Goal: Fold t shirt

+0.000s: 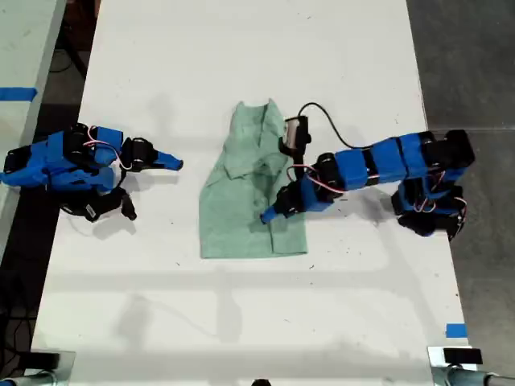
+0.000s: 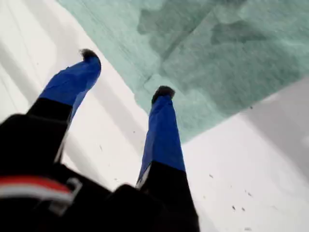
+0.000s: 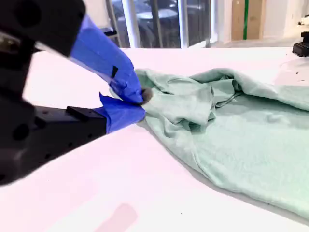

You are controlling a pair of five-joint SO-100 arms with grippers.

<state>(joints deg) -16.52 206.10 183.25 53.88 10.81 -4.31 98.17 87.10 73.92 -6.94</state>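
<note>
The pale mint-green t shirt (image 1: 249,189) lies wrinkled and partly folded in on itself at the middle of the white table (image 1: 241,48). My first gripper (image 1: 269,214) reaches in from the exterior view's right and hovers open at the shirt's lower part. In the first wrist view my first gripper (image 2: 126,72) has one fingertip (image 2: 163,92) over the shirt's (image 2: 231,58) edge, the other over bare table. My second gripper (image 1: 171,162) rests low at the exterior view's left, shut and empty, a short gap from the shirt. The second wrist view shows my second gripper (image 3: 141,99) pointing at the bunched shirt (image 3: 241,135).
A black cable (image 1: 322,111) loops from the first arm's wrist camera (image 1: 295,133) above the shirt. Blue tape (image 1: 455,330) marks the table's edge at the exterior view's lower right. A second table with blue tape (image 1: 16,94) stands at the exterior view's left.
</note>
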